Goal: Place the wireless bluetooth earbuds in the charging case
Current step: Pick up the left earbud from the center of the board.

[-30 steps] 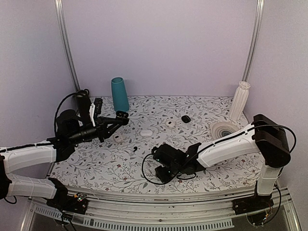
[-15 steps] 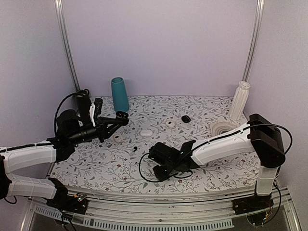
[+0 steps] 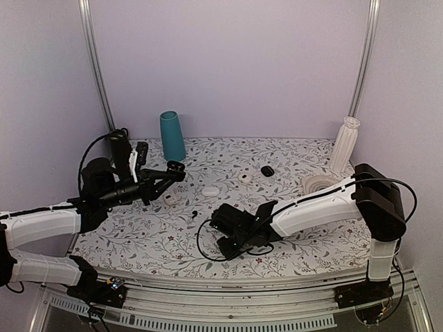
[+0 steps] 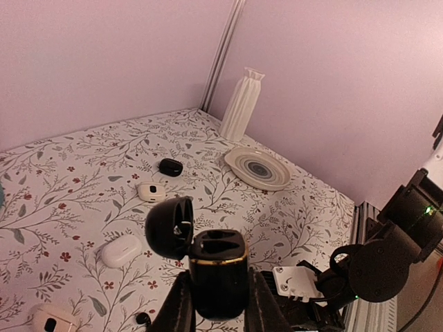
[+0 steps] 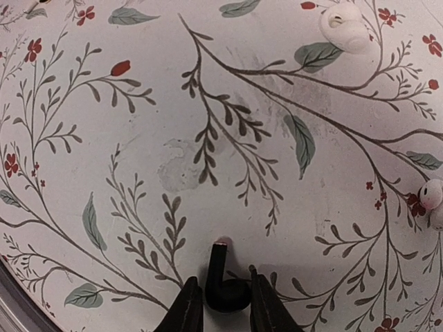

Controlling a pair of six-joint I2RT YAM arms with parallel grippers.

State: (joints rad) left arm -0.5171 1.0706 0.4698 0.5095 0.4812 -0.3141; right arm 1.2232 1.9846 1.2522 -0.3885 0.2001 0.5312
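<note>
The charging case (image 4: 219,271), black with a gold band, stands upright with its round lid swung open to the left, and my left gripper (image 4: 218,304) is shut on its body. In the top view that gripper (image 3: 173,169) hovers over the table's left side. One black earbud (image 5: 225,289) lies on the floral table, stem pointing away. My right gripper (image 5: 223,306) sits low over it, a finger on each side of its bulb. In the top view the right gripper (image 3: 225,242) is at the near centre. A second black earbud (image 3: 194,213) lies between the arms.
White cases (image 3: 210,190) (image 3: 244,177) (image 3: 169,198) and a flat black oval lump (image 3: 267,171) lie mid-table. A teal cup (image 3: 172,135) stands at the back left; a white vase (image 3: 345,143) and ribbed plate (image 3: 320,185) are at the right. White earbuds (image 5: 344,24) (image 5: 432,197) lie beyond the right gripper.
The right arm has moved only slightly over the near part of the table, and its jaws have narrowed onto the black earbud. The left arm has held still with the case.
</note>
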